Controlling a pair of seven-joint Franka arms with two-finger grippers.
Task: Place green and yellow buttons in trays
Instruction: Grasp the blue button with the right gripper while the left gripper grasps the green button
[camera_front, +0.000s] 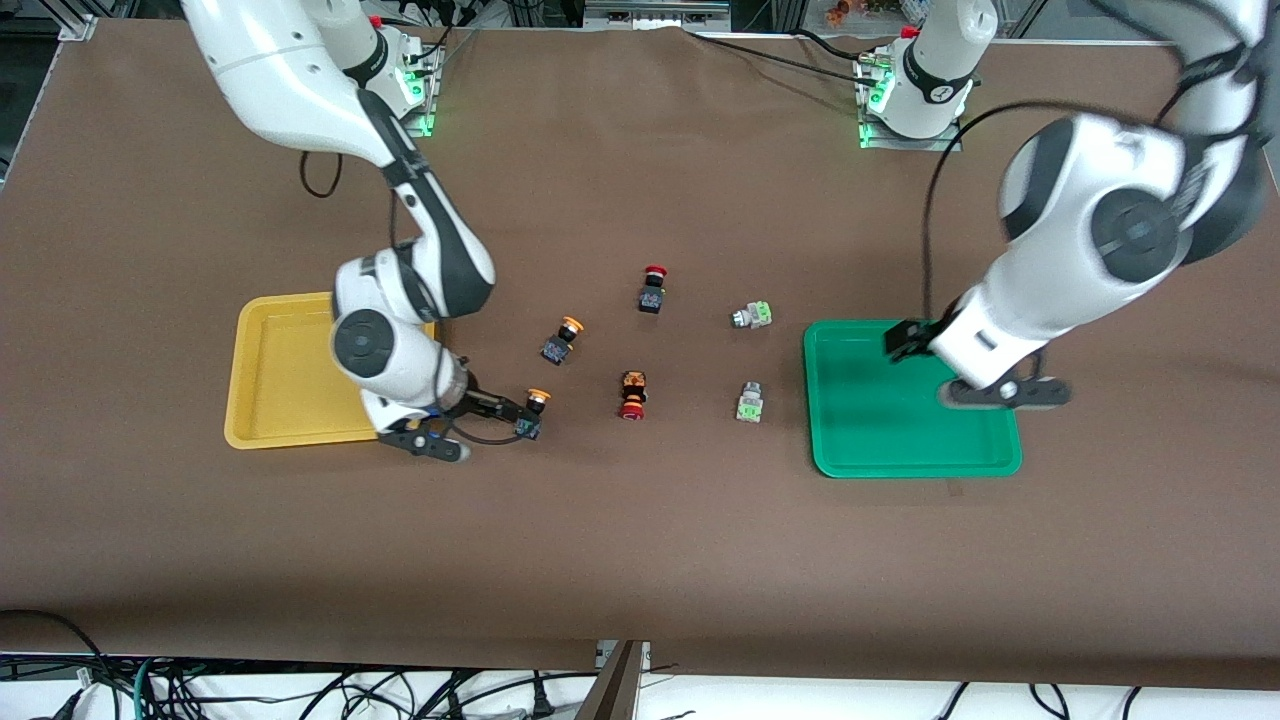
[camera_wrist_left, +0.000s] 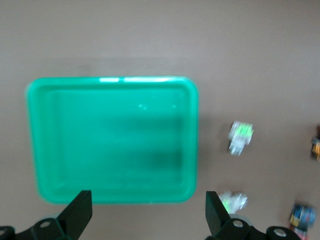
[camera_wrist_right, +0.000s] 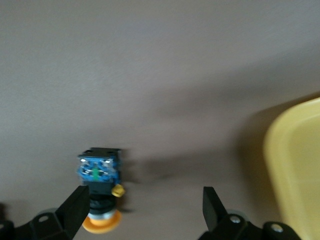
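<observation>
The yellow tray (camera_front: 285, 370) lies toward the right arm's end of the table and the green tray (camera_front: 905, 420) toward the left arm's end. My right gripper (camera_front: 487, 428) is open and low beside the yellow tray. A dark button with an orange-yellow cap (camera_front: 533, 412) lies on its side below one finger (camera_wrist_right: 77, 207); it shows in the right wrist view (camera_wrist_right: 99, 182). A second yellow-capped button (camera_front: 562, 340) lies farther from the camera. Two pale grey and green buttons (camera_front: 751, 317) (camera_front: 750, 401) lie on the table beside the green tray. My left gripper (camera_front: 905, 342) is open and empty above the green tray (camera_wrist_left: 112, 140).
A red-capped black button (camera_front: 652, 290) and a red-capped orange-black button (camera_front: 632, 394) lie mid-table between the yellow and green buttons. The left wrist view shows both green buttons (camera_wrist_left: 240, 136) (camera_wrist_left: 233, 201). The yellow tray's rim (camera_wrist_right: 295, 165) shows in the right wrist view.
</observation>
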